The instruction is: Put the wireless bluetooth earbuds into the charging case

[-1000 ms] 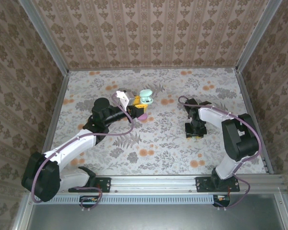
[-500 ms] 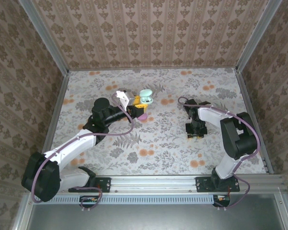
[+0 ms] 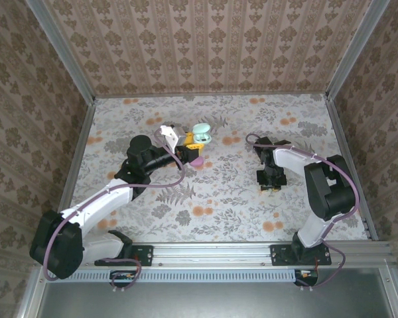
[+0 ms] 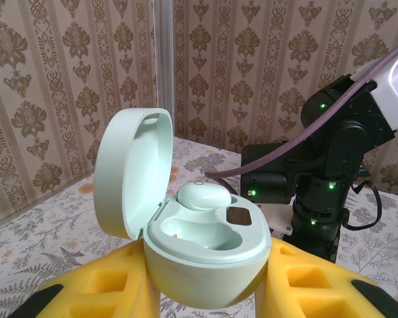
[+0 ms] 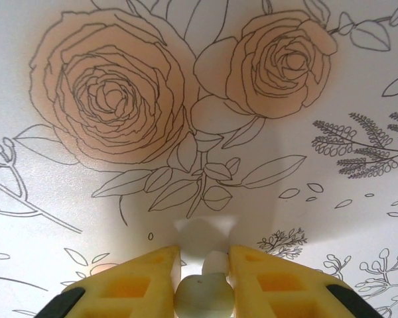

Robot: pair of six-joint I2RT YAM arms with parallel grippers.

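Right wrist view: right gripper [image 5: 204,257] pinches a pale earbud [image 5: 202,297] on the tabletop [image 5: 119,199]; best lift straight, then aim for the empty socket [image 4: 194,236] of the charging case [image 4: 205,265] the left gripper [image 4: 209,278] clamps.

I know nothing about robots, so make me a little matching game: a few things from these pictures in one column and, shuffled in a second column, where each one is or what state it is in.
Things
1. mint-green charging case
2. earbud seen by the left wrist camera
3. earbud seen by the right wrist camera
4. near socket of the case

Places or states
A. pinched by the right hand, down at the floral table
B. lid open, held by the left hand
C. sitting in the case's far socket
D. nothing in it

Pairs: 1-B, 2-C, 3-A, 4-D
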